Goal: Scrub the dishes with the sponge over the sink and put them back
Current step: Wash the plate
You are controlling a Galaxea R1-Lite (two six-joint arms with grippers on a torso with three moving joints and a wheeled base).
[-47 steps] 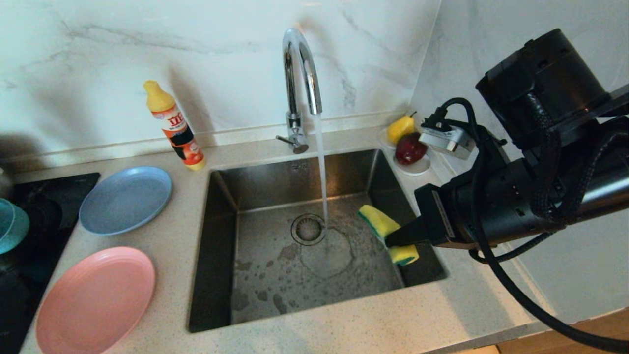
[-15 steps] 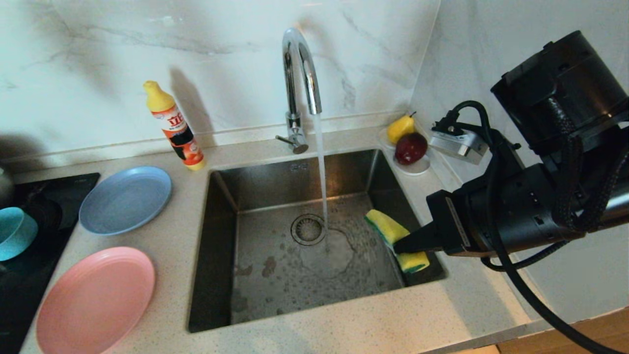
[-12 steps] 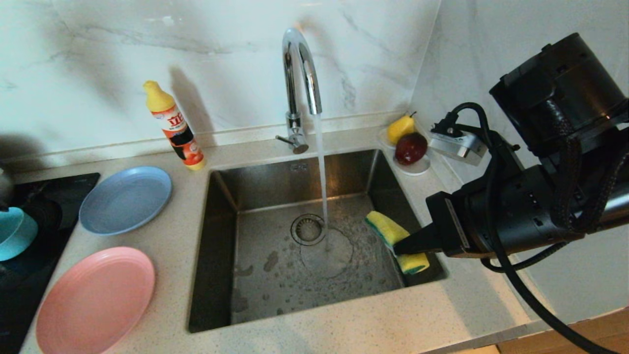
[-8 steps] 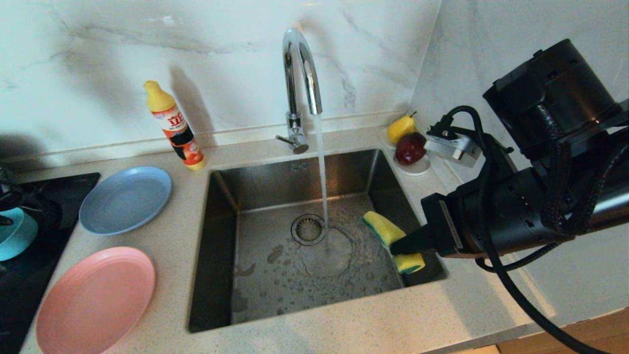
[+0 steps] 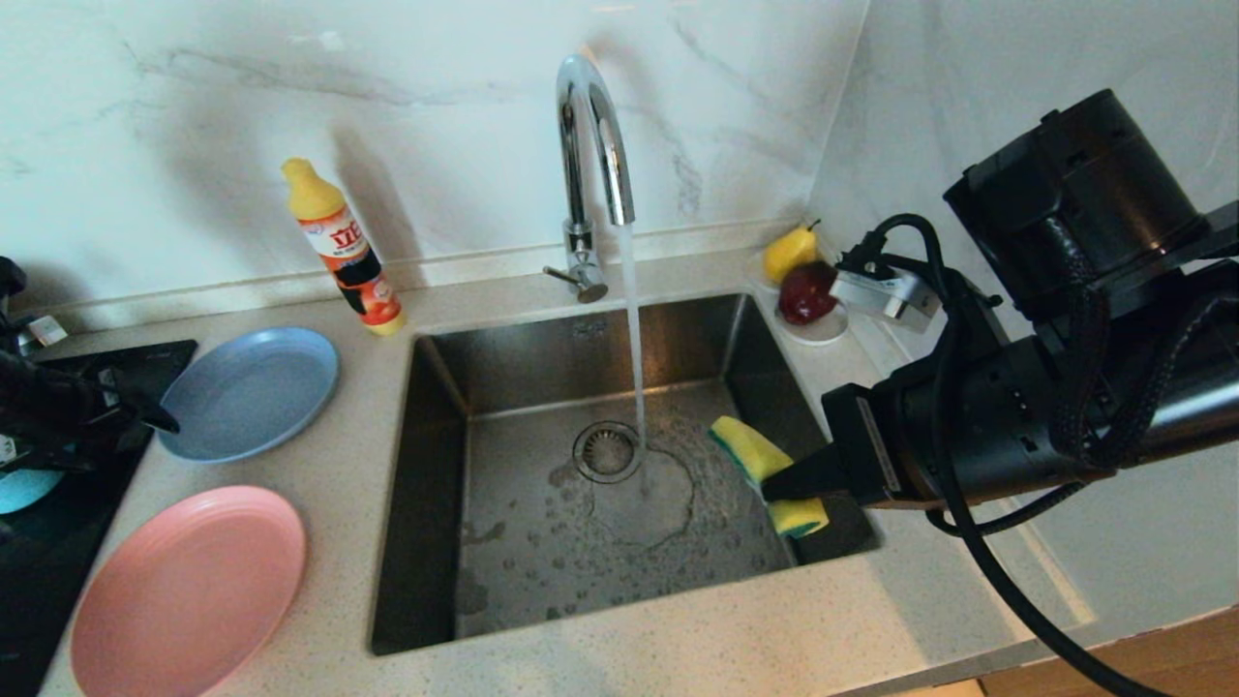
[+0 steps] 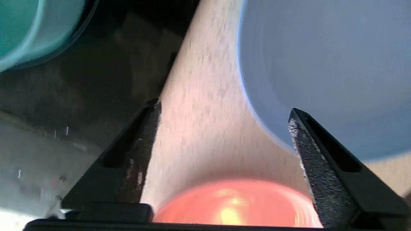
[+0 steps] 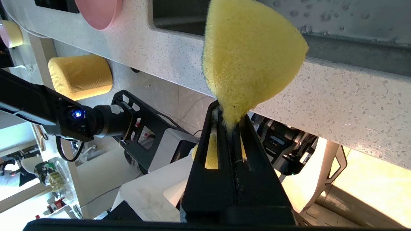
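My left gripper (image 5: pixel 160 418) hangs open and empty over the counter at the left edge of the blue plate (image 5: pixel 247 392). In the left wrist view its fingers (image 6: pixel 141 150) straddle bare counter between the blue plate (image 6: pixel 321 64) and the pink plate (image 6: pixel 237 205), with the teal bowl (image 6: pixel 29 29) off to one side. The pink plate (image 5: pixel 189 590) lies at the front left. The teal bowl (image 5: pixel 17 489) sits on the cooktop, mostly hidden by my arm. My right gripper (image 5: pixel 774 482) is shut on the bent yellow-green sponge (image 5: pixel 760 455) above the right side of the sink (image 5: pixel 542 358). The right wrist view shows the sponge (image 7: pixel 250 54) pinched in that gripper (image 7: pixel 229 112).
Water runs from the chrome tap (image 5: pixel 590 174) down beside the drain (image 5: pixel 607 450). A detergent bottle (image 5: pixel 344 247) stands behind the blue plate. A white saucer (image 5: pixel 823 332) with a pear and a red fruit sits at the back right corner. A black cooktop (image 5: pixel 58 561) is at the far left.
My left gripper has opened, left the teal bowl on the cooktop and swung right to the blue plate's edge. The right arm with the sponge shifted only slightly.
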